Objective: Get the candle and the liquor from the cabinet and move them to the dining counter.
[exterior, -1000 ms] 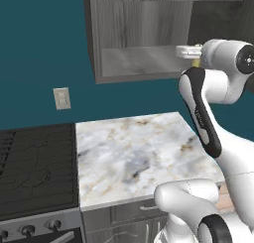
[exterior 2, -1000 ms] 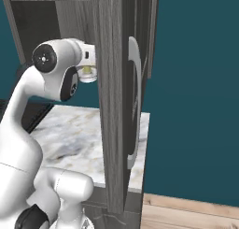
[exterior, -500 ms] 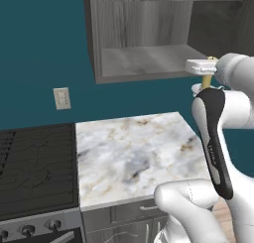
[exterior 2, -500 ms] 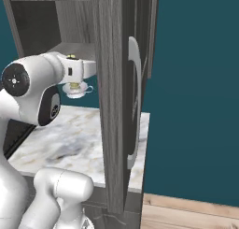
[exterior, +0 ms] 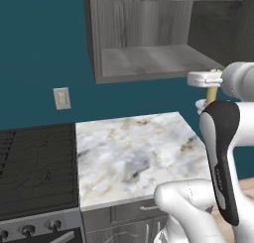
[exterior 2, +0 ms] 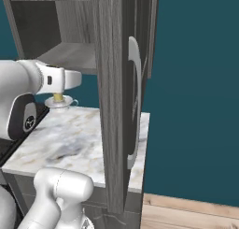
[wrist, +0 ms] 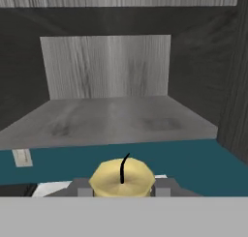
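Observation:
My gripper (wrist: 122, 186) is shut on the candle (wrist: 122, 175), whose pale-yellow top and black wick sit between the dark fingers (wrist: 84, 188). In the left base view the candle (exterior: 212, 94) hangs under the white hand, above the right edge of the small marble worktop (exterior: 134, 152), with its white saucer (exterior: 200, 105) below. From the right the candle (exterior 2: 58, 97) is held just in front of the cabinet (exterior 2: 74, 55), whose shelf (wrist: 111, 120) lies bare. The cabinet door (exterior 2: 116, 83) stands open. The liquor and the dining counter are out of view.
A black stove (exterior: 34, 167) adjoins the worktop on the left, and a wall outlet (exterior: 62, 98) sits on the teal wall. The open door's silver handle (exterior 2: 134, 102) juts out close to the right of the hand. Wooden floor (exterior 2: 186, 211) lies to the right.
The hand has drawn back out of the cabinet with the candle, coming down and towards the robot. The candle now hangs in front of the shelf edge.

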